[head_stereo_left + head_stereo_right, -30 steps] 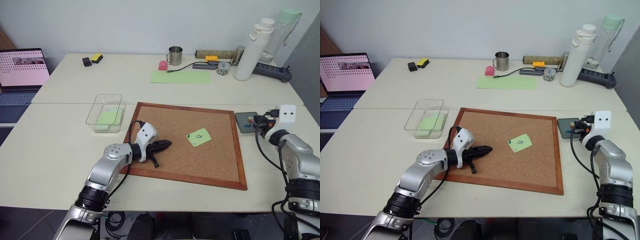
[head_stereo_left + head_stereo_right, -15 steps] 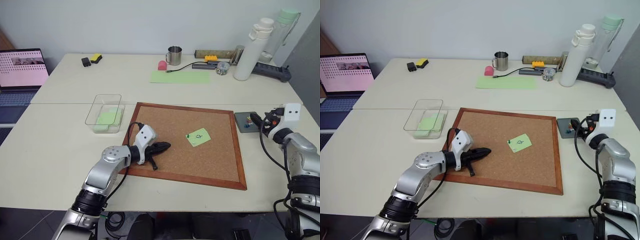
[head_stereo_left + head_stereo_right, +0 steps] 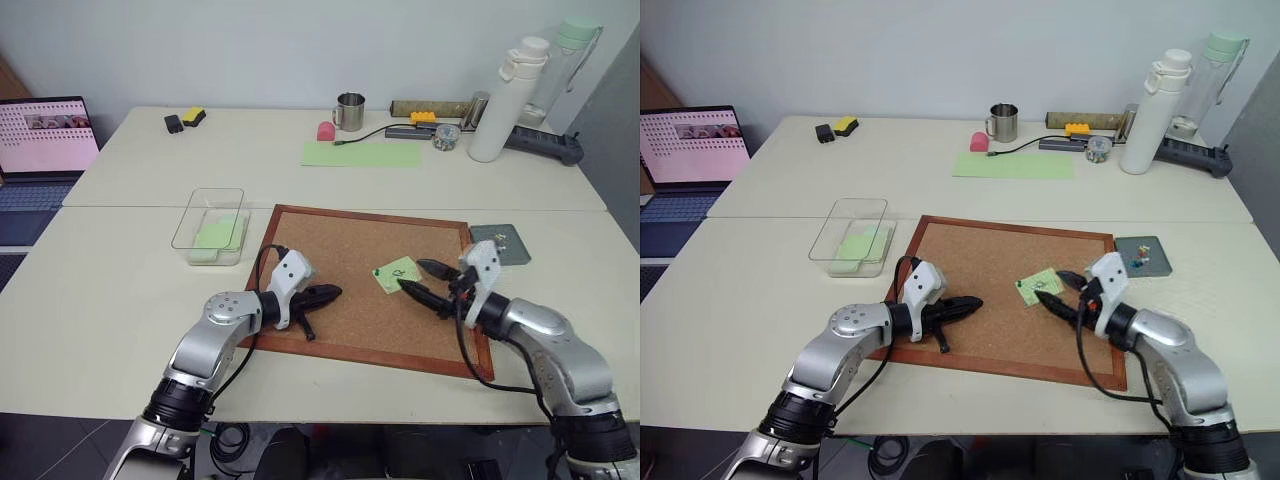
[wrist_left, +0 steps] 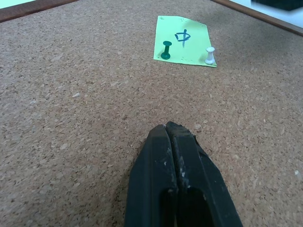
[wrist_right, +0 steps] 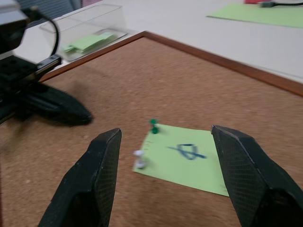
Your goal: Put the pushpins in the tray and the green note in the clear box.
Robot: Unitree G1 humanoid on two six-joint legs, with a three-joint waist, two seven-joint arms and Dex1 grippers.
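- The clear box (image 3: 209, 238) sits on the table just off the cork board's (image 3: 330, 330) far-left corner, an unmarked green slip inside; leave it alone for now.
- The left gripper (image 3: 322, 294) rests pinched tight on the board near its left edge, holding nothing; best it keeps out of the way.
- The green note (image 4: 182, 40) lies toward the board's right side, pinned by a green pushpin (image 4: 166, 50) and a white pushpin (image 4: 209, 56).
- The right gripper (image 3: 428, 281) hangs by the note's right edge, fingers spread wide and empty; it should straddle one pin head and pull straight up, so the paper does not tear.
- The tray (image 3: 1142, 255) sits off the board's far-right corner, seemingly already holding pins.

Green note (image 3: 397, 274) pinned on cork
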